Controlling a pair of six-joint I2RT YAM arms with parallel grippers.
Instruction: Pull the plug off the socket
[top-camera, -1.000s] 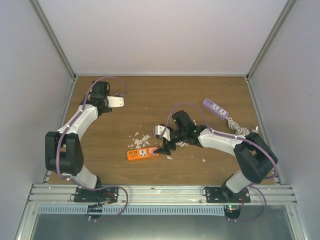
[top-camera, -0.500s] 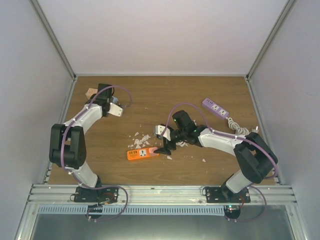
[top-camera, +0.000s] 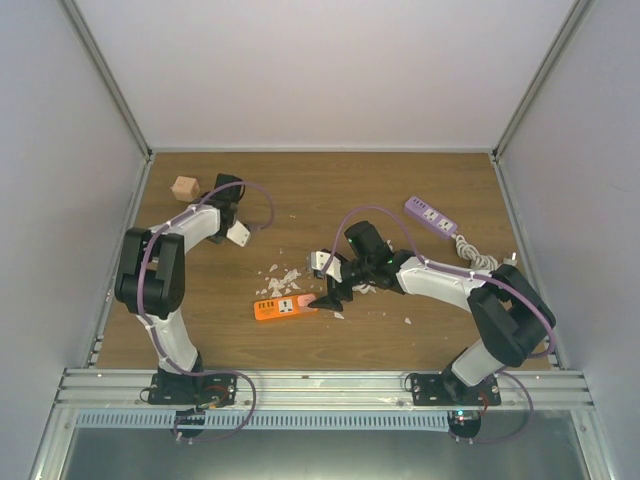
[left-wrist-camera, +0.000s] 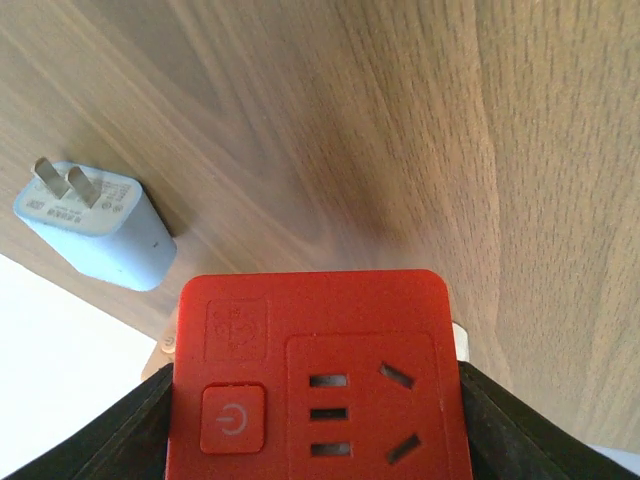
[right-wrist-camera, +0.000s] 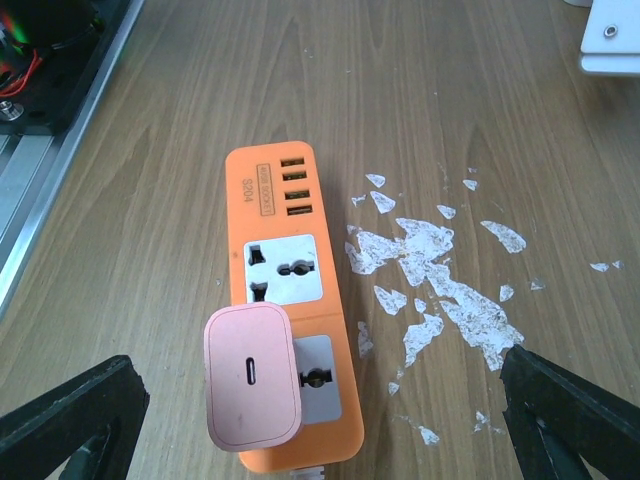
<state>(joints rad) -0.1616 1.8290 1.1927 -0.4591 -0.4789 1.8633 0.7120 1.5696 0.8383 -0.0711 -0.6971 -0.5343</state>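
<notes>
The orange power strip (right-wrist-camera: 320, 322) lies flat on the wooden table, and it also shows in the top view (top-camera: 275, 310). A pale pinkish-white squarish plug (right-wrist-camera: 250, 388) sits in its near socket. My right gripper (right-wrist-camera: 320, 405) hangs just above the strip's near end with its fingers spread wide on either side, touching nothing; in the top view it (top-camera: 330, 292) is at the strip's right end. My left gripper (left-wrist-camera: 315, 425) is shut on a red socket block (left-wrist-camera: 310, 370) at the table's far left (top-camera: 237, 233).
A loose light-blue plug adapter (left-wrist-camera: 100, 230) with bare prongs lies near the left gripper. A tan cube (top-camera: 184, 187) sits at the far left corner. A purple power strip (top-camera: 430, 215) with its white cord (top-camera: 478, 255) lies at the right. White flecks (right-wrist-camera: 440, 270) are beside the orange strip.
The left arm has folded and turned its gripper while lowering it, uncovering the tan cube. The right arm, the strip and the plug have not moved.
</notes>
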